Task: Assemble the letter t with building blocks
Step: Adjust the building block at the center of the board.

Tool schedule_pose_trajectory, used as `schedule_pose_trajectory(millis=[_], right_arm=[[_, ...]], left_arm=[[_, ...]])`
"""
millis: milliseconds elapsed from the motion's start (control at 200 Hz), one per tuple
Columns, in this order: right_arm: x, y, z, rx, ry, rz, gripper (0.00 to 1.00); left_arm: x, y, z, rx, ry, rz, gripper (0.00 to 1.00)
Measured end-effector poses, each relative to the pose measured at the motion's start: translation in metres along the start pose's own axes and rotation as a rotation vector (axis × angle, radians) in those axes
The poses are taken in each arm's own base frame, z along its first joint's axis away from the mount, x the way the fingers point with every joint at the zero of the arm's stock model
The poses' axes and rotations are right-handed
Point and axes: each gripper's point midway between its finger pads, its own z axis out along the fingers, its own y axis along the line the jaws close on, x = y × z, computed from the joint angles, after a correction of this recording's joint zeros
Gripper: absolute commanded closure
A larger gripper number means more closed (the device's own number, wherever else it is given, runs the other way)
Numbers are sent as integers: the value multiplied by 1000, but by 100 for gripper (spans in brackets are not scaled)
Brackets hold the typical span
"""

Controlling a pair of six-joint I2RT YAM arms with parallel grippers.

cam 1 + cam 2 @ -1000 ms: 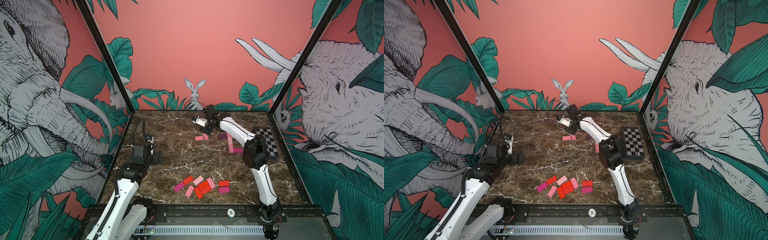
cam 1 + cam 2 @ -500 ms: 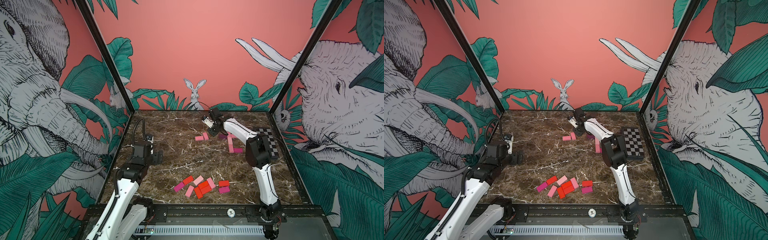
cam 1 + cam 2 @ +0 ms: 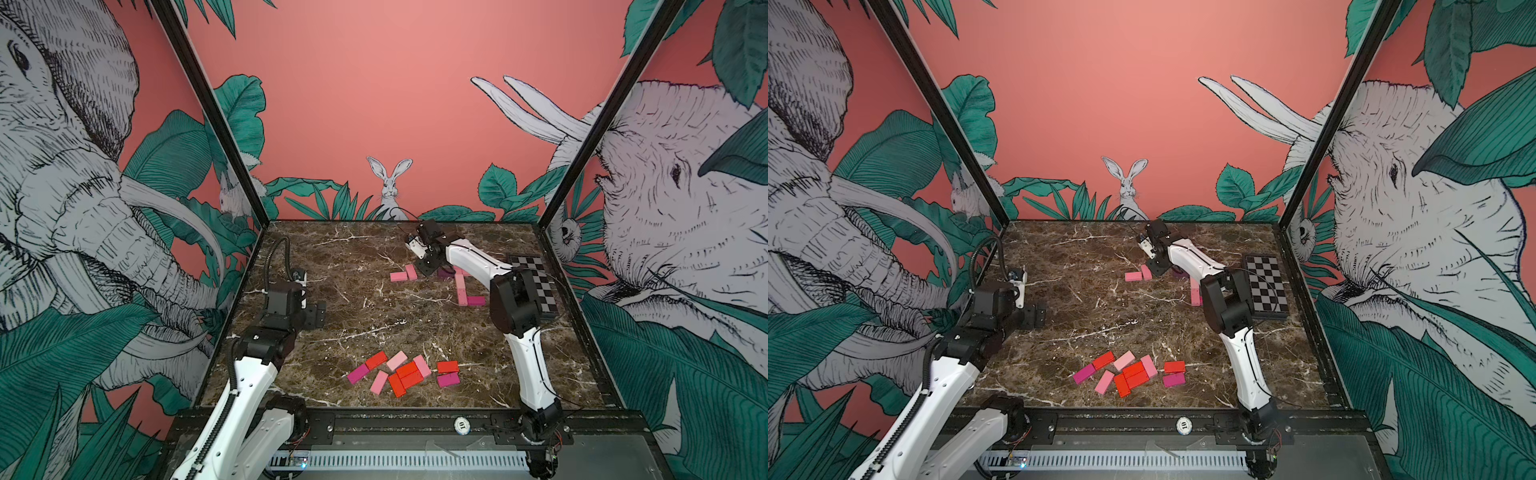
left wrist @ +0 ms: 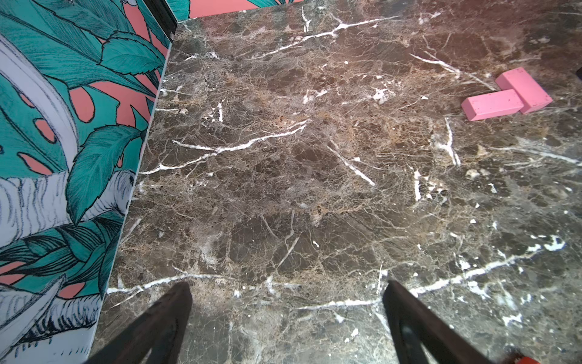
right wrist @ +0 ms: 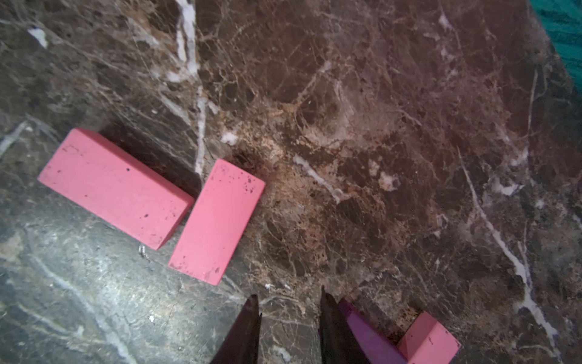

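Two light pink building blocks (image 5: pixel 116 187) (image 5: pixel 217 220) lie flat and touching at an angle, far back on the marble; they also show in a top view (image 3: pixel 403 274). My right gripper (image 5: pixel 288 299) hovers low just right of them, open only by a narrow gap with bare marble between the tips. A dark purple block (image 5: pixel 368 334) lies against the outside of one finger, with a pink block (image 5: pixel 428 340) beyond it. A pink column of blocks (image 3: pixel 460 289) ends in a magenta one (image 3: pixel 476 300). My left gripper (image 4: pixel 285 290) is open wide and empty, at the left.
A loose pile of red, pink and magenta blocks (image 3: pixel 407 372) lies near the front edge. A black-and-white checkered board (image 3: pixel 536 282) sits at the right, partly behind my right arm's elbow. Printed walls close in the left, back and right sides.
My right gripper has swung to the right, from above the pink pair toward the purple block, and its jaws have narrowed. The left arm has not moved.
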Motion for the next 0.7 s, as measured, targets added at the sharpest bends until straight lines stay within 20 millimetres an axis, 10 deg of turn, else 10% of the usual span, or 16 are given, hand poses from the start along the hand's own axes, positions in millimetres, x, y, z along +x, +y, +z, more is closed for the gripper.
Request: schedule_pose_trajectory(millis=[700], right_arm=[[3, 15, 25, -54, 24, 13, 69]], left_arm=[[0, 0, 0, 0, 0, 0, 3]])
